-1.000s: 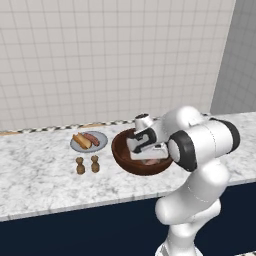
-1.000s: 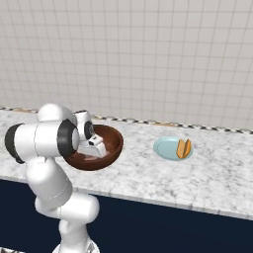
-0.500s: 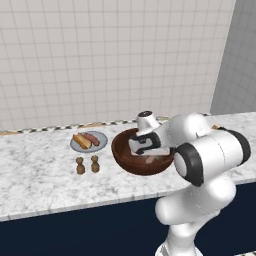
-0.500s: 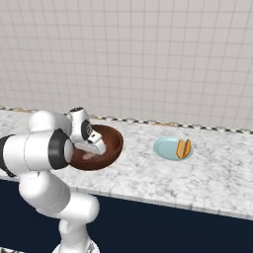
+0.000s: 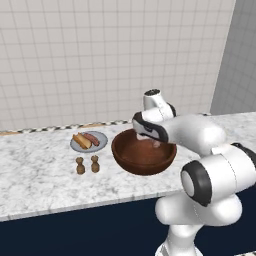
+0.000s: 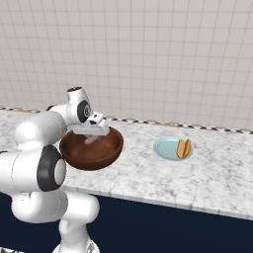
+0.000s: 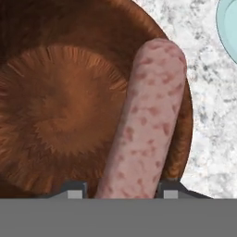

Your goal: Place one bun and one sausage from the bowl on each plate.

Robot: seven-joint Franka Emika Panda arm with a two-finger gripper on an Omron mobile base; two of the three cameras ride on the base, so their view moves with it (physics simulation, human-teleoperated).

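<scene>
**Sausage gripped over the bowl**

The jaws (image 7: pixel 120 190) are clenched on a pink speckled sausage (image 7: pixel 146 122), held above the brown bowl (image 5: pixel 143 156) on the marble worktop (image 5: pixel 40 175). The grey plate (image 5: pixel 88 142) left of the bowl carries a bun and a sausage; the teal plate (image 6: pixel 171 148) to its right holds one bun (image 6: pixel 184 147)
</scene>
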